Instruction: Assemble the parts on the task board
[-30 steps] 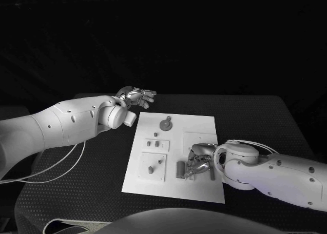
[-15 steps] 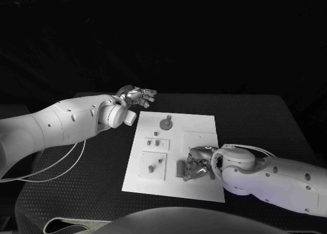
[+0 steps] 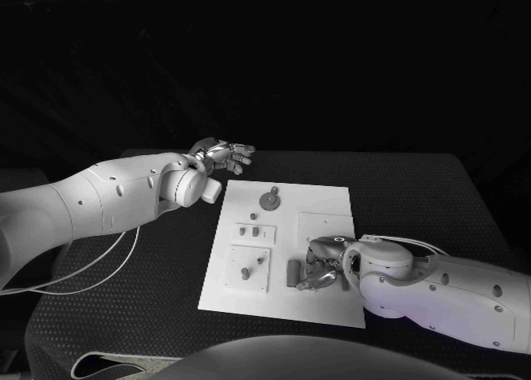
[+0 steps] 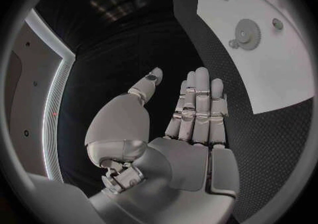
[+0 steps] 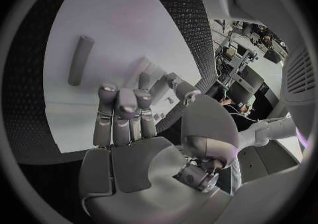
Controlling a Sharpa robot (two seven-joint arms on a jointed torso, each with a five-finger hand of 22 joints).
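Note:
The white task board (image 3: 322, 199) lies mid-table. A gear (image 3: 269, 203) sits at its far end and also shows in the left wrist view as a gear (image 4: 248, 34) on the board (image 4: 278, 65). A grey cylinder (image 3: 293, 275) lies on the near part of the board. My right hand (image 3: 320, 264) hovers low just right of it, fingers bent toward the board. The right wrist view shows that hand (image 5: 132, 123) holding nothing, with the cylinder (image 5: 80, 60) beyond its fingertips. My left hand (image 3: 223, 156) is raised off the board's far left corner, fingers straight and empty (image 4: 195, 113).
Small pegs (image 3: 256, 233) stand in a block on the board's left side, and another peg (image 3: 244, 275) stands in a plate nearer me. Black table (image 3: 140, 285) surrounds the board. A cable (image 3: 105, 273) hangs under the left arm.
My right arm has swung in a little toward the board's near edge, its hand staying beside the cylinder. The left hand has not moved.

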